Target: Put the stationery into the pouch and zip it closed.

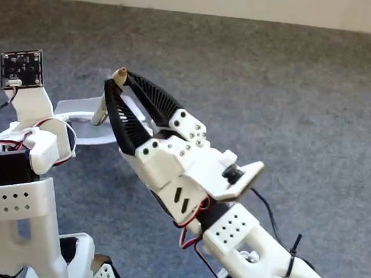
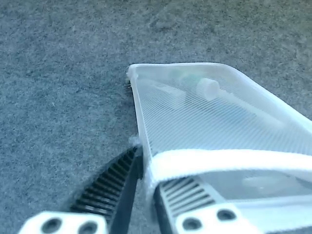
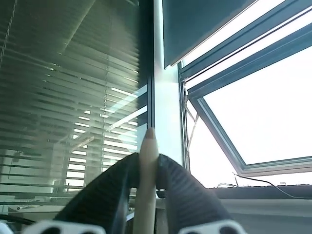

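Observation:
A translucent mesh pouch (image 2: 204, 122) with a white zipper band is held up above the grey carpet, with a pen-like item and a cap showing through its side. My left gripper (image 2: 144, 183) is shut on the pouch's edge at the zipper band. In the high view the pouch (image 1: 73, 111) is just beyond the left arm (image 1: 24, 166). My right gripper (image 1: 117, 84) is raised above the pouch and shut on a wooden pencil (image 1: 100, 113). The pencil is tilted with its tip up. In the right wrist view the pencil (image 3: 147, 161) stands between the black fingers (image 3: 178, 190).
Grey carpet (image 1: 290, 95) stretches to the right and far side. The right arm's white body and cables (image 1: 230, 225) fill the near middle. The right wrist view looks up at window blinds (image 3: 63, 97) and an open window (image 3: 253, 107).

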`<control>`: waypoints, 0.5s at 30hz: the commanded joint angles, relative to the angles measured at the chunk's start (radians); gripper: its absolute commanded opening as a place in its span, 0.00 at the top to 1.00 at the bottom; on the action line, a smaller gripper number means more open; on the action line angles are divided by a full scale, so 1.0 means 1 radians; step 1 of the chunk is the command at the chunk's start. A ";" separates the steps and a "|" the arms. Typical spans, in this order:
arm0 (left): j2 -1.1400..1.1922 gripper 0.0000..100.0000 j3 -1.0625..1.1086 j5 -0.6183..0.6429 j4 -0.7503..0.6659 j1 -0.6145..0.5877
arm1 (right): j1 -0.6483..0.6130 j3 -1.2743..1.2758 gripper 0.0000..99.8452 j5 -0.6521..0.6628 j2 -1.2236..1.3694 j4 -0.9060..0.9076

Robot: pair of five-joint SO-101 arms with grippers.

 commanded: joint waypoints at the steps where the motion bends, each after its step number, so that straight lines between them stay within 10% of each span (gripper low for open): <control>1: -0.035 0.99 -0.044 -0.009 0.000 0.021 | 0.008 -0.042 1.00 0.012 0.039 -0.025; 15: -0.035 0.99 -0.044 -0.009 -0.003 0.021 | 0.022 0.088 1.00 0.012 0.424 -0.412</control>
